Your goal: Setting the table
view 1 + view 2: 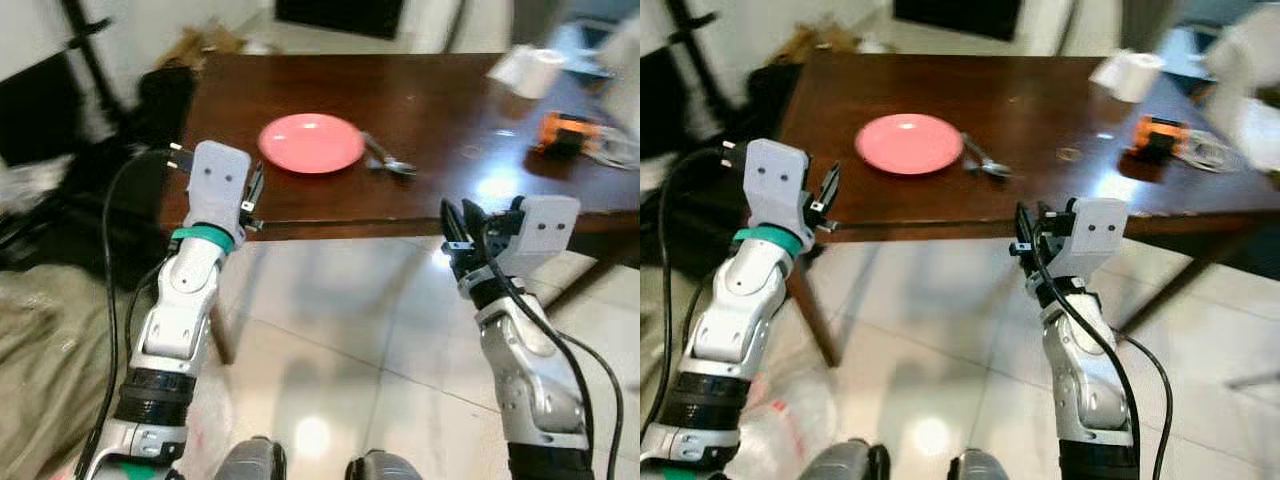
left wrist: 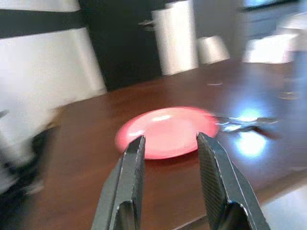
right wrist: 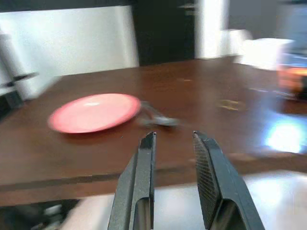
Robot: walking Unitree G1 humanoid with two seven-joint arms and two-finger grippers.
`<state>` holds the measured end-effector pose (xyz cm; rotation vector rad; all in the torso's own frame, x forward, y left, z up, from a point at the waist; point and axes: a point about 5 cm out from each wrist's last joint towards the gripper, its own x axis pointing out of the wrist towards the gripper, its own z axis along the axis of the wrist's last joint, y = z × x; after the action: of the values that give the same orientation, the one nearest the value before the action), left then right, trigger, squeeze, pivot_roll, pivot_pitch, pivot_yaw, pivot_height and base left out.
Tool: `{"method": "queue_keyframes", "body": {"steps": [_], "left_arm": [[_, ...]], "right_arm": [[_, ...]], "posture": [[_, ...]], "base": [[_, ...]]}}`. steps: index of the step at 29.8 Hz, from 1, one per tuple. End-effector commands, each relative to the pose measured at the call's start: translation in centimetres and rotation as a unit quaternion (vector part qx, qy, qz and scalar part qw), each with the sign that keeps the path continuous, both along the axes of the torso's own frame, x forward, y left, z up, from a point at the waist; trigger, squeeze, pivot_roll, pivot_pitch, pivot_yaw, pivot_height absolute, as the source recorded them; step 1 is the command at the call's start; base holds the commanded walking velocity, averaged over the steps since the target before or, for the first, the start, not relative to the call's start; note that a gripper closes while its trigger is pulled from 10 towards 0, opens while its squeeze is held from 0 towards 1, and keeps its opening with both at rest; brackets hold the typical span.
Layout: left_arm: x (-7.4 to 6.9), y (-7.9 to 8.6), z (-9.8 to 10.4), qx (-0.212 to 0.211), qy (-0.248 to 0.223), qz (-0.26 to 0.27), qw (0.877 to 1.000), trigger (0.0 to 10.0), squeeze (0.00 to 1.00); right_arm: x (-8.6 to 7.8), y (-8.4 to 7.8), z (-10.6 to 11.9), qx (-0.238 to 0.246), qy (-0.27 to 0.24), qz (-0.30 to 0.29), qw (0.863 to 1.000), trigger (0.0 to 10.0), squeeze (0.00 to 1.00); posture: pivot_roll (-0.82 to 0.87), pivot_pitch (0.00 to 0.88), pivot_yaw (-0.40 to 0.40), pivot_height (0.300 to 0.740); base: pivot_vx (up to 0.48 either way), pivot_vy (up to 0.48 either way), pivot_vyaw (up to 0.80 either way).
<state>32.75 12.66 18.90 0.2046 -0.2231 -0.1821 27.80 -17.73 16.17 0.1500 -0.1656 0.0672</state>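
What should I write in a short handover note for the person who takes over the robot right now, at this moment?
Left gripper: open, holding nothing, raised at the near edge of the table, facing the plate.
Right gripper: open, holding nothing, just short of the table's near edge.
Pink plate: flat on the table, nothing on it.
Cutlery: lying on the table just to the plate's right; the views are too blurred to tell which pieces.
Done: plate and cutlery are laid.
Left: cannot tell what else the setting needs; neither gripper carries an item.
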Motion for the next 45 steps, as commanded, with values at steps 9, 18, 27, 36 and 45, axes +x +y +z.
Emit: {"method": "queue_keyframes", "body": {"steps": [9,18,27,36,45], "left_arm": [[0.05,-0.49,-0.52,0.002,0.013,-0.01,1.0,10.0,0.0],[0.1,-0.5,-0.5,0.002,0.013,-0.011,1.0,10.0,0.0],[0.11,-0.58,-0.49,0.001,0.014,-0.013,1.0,10.0,0.0],[0.12,-0.62,-0.48,0.0,0.013,-0.013,1.0,10.0,0.0],[0.11,-0.76,-0.5,-0.002,0.013,-0.015,1.0,10.0,0.0]], "right_arm": [[-0.02,-0.34,-0.21,0.002,0.008,-0.007,1.0,10.0,0.0],[0.0,-0.29,-0.22,0.002,0.008,-0.006,1.0,10.0,0.0],[-0.04,-0.24,-0.22,0.001,0.009,-0.005,1.0,10.0,0.0],[0.01,-0.16,-0.16,0.001,0.007,-0.004,1.0,10.0,0.0],[-0.01,-0.15,-0.13,0.0,0.007,-0.004,1.0,10.0,0.0]], "posture": [[0.02,0.0,0.029,0.74],[0.02,0.0,0.031,0.74],[0.02,0.0,0.031,0.74],[0.02,0.0,0.031,0.74],[0.02,0.0,0.031,0.74]], "base": [[0.0,0.0,-0.8],[0.0,0.0,-0.8],[0.0,0.0,-0.8],[0.0,0.0,-0.8],[0.0,0.0,-0.8]]}}
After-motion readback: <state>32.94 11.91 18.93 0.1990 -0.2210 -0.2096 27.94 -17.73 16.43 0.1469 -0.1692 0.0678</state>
